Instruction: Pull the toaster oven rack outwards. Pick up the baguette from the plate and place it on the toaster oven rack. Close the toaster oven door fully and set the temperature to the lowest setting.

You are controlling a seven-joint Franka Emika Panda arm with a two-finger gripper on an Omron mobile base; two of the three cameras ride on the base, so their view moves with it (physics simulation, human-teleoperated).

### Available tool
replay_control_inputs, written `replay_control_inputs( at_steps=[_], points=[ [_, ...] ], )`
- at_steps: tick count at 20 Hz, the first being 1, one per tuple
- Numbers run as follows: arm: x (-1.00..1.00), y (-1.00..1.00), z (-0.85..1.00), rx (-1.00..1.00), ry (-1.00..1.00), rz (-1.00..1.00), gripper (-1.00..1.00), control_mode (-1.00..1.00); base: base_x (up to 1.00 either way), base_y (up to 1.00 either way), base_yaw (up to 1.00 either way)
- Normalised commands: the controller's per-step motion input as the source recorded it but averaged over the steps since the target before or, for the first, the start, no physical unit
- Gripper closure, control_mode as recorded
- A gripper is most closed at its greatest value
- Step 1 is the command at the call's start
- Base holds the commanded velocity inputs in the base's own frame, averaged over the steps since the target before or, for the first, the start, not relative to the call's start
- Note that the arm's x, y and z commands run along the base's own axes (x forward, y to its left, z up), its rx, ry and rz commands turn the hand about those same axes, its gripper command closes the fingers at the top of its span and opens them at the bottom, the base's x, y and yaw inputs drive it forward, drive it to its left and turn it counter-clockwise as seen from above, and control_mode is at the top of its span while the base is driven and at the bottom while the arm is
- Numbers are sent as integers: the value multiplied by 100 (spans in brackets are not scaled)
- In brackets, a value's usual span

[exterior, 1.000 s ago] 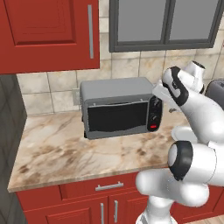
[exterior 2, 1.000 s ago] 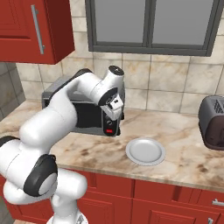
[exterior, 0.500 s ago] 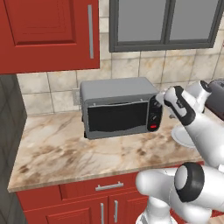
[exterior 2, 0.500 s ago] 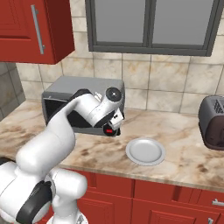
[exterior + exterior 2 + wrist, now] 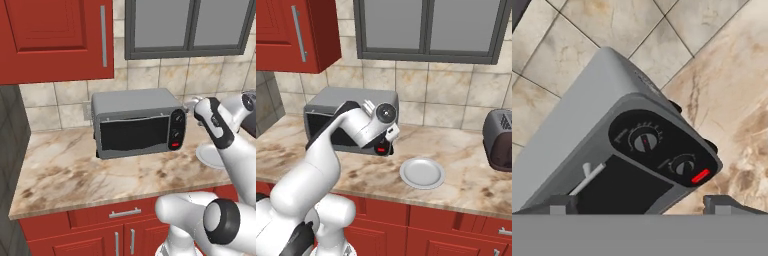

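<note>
Even, bright light fills the kitchen, soft and without glare. The toaster oven (image 5: 137, 122) throws no visible shadow onto the marble counter (image 5: 75, 175) just below its front. Everything is sharp, edges undistorted; surfaces look slightly grainy up close from the hand.
</note>
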Motion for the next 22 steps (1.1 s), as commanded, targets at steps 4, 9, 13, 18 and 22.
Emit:
replay_control_inputs(
  at_steps=[4, 9, 13, 18, 22],
  points=[
    [0, 0, 61, -7, -9, 0, -100, -100, 0, 0, 0],
    [0, 0, -6, -1, 0, 0, -100, -100, 0, 0, 0],
    [0, -3, -20, 0, 3, 0, -100, -100, 0, 0, 0],
    [0, 0, -20, -1, 1, 0, -100, -100, 0, 0, 0],
    [12, -7, -35, -7, 0, 0, -100, -100, 0, 0, 0]
  ],
)
